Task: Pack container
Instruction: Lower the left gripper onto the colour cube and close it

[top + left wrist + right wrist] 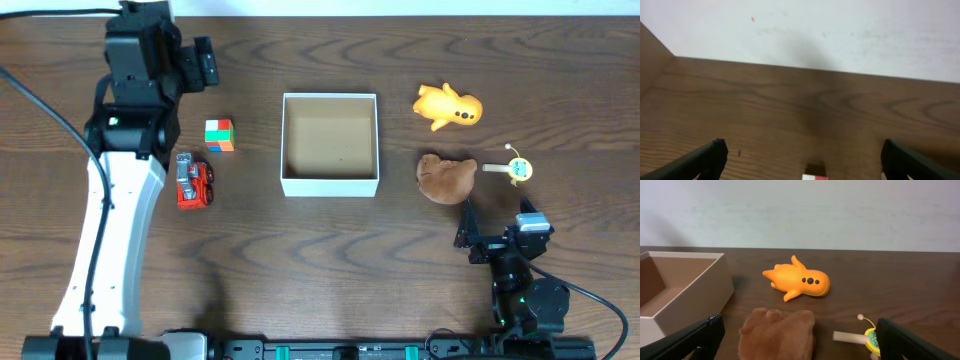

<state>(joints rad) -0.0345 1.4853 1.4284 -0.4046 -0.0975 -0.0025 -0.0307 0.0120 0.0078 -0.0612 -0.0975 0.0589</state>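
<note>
The L gripper is seen at the far-left part of the tabletop, jaws spread wide w/ nothing held. In the L wrist view a sliver of the multicolour cube is caught at the bottom edge, between the jaws. Just below the cube in the overhead view, a red toy truck is parked. The container is set at mid-table, open side up, brown inside, nothing seen in it. To its R, an orange plastic animal is laid toward the far side. A brown plush toy is placed nearer, close to the container's R wall. Just R of the plush, a small yellow-green toy on a wooden stick is laid. The R gripper is held near the plush on its near side, jaws wide apart and empty.
</note>
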